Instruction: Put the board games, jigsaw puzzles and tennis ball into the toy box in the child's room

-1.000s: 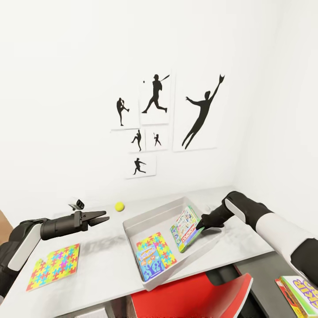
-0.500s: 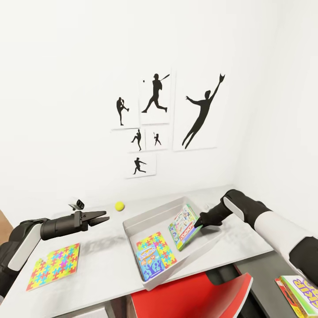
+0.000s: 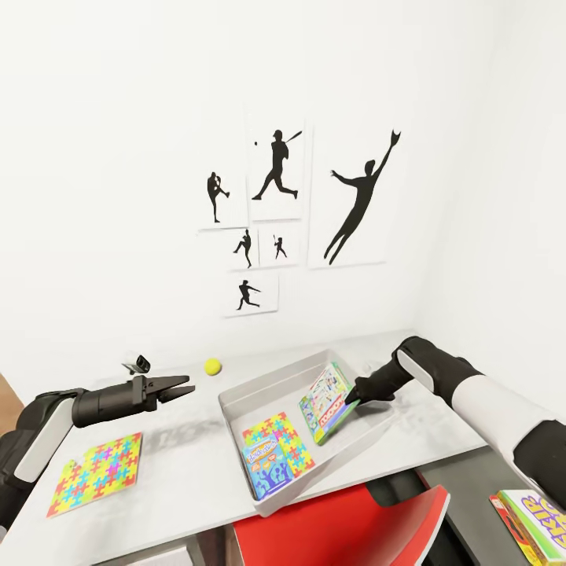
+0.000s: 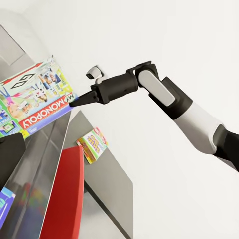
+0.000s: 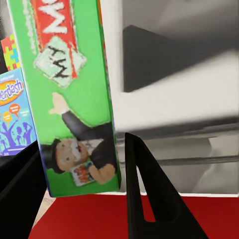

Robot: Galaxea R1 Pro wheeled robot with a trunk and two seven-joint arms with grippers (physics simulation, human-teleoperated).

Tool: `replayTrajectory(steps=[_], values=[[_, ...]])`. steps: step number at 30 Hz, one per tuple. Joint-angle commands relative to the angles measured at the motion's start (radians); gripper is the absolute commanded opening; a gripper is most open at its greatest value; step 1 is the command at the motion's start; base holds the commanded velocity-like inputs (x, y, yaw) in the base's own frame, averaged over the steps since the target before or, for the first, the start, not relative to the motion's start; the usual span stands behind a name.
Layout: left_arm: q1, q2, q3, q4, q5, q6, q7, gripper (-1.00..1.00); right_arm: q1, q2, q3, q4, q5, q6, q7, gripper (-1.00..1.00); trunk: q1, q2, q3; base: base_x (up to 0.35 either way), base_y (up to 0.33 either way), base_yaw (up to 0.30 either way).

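While the red chair (image 3: pixel 338 527) is sitting nearest, a loose jigsaw puzzle (image 3: pixel 96 474) is lying on the table (image 3: pixel 189 464) and another board game (image 3: pixel 538 525) is waiting low at the right. Further in, the right gripper (image 3: pixel 351 402) is pinching the Monopoly board game (image 3: pixel 328 404) by its edge, jaws narrowly parted around it, box tilting against the toy box (image 3: pixel 236 401) wall. It looks light, stiff and slick, so an edge pinch suits. The left gripper (image 3: pixel 179 386) is hovering empty, fingers spread. Beyond, the tennis ball (image 3: pixel 212 366) is resting.
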Motion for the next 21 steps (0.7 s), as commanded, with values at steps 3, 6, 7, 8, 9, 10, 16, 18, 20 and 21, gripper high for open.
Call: replayTrajectory(steps=[3,6,7,8,9,10,16,18,20,21], values=[[-0.001,0.001,-0.003,0.000,0.002,0.005,-0.002,1.00,-0.002,0.000,0.004,-0.001,0.007,0.000,0.009,-1.00,0.001,-0.003,-0.006,0.000,0.000,0.000],[-0.001,0.000,-0.004,0.000,0.002,0.005,-0.002,1.00,-0.002,0.000,0.004,-0.001,0.007,0.000,0.009,-1.00,0.001,-0.003,-0.010,0.000,0.000,0.000],[-0.001,0.000,-0.004,0.000,0.002,0.005,-0.002,1.00,-0.002,0.000,0.004,-0.001,0.007,0.000,0.009,-1.00,0.001,-0.003,-0.012,0.000,0.000,0.000],[-0.001,0.000,-0.004,0.000,0.002,0.005,-0.002,1.00,-0.002,0.000,0.004,-0.001,0.007,0.000,0.009,-1.00,0.001,-0.003,-0.014,0.000,0.000,0.000],[-0.001,0.000,-0.004,0.000,0.002,0.005,-0.002,1.00,-0.002,0.000,0.004,-0.001,0.007,0.000,0.009,-1.00,0.001,-0.003,-0.015,0.000,0.000,0.000],[-0.001,0.000,-0.005,0.000,0.002,0.005,-0.002,1.00,-0.002,0.000,0.004,-0.001,0.007,0.000,0.009,-1.00,0.001,-0.003,-0.017,0.000,0.000,0.000],[-0.001,0.000,-0.006,0.000,0.002,0.005,-0.002,1.00,-0.002,0.000,0.004,-0.001,0.008,0.000,0.009,-1.00,0.001,-0.003,-0.027,0.000,0.000,0.000],[-0.001,0.000,-0.006,0.000,0.002,0.005,-0.002,1.00,-0.001,0.000,0.004,-0.001,0.008,0.000,0.009,-1.00,0.001,-0.003,-0.029,0.000,0.000,0.000],[-0.001,0.000,-0.006,0.000,0.002,0.005,-0.002,1.00,-0.001,0.000,0.004,-0.001,0.008,0.000,0.009,-1.00,0.001,-0.003,-0.031,0.000,0.000,0.000],[-0.001,0.000,-0.006,0.000,0.002,0.005,-0.002,1.00,-0.002,0.000,0.004,-0.001,0.008,0.000,0.009,-1.00,0.001,-0.003,-0.031,0.000,0.000,0.000]])
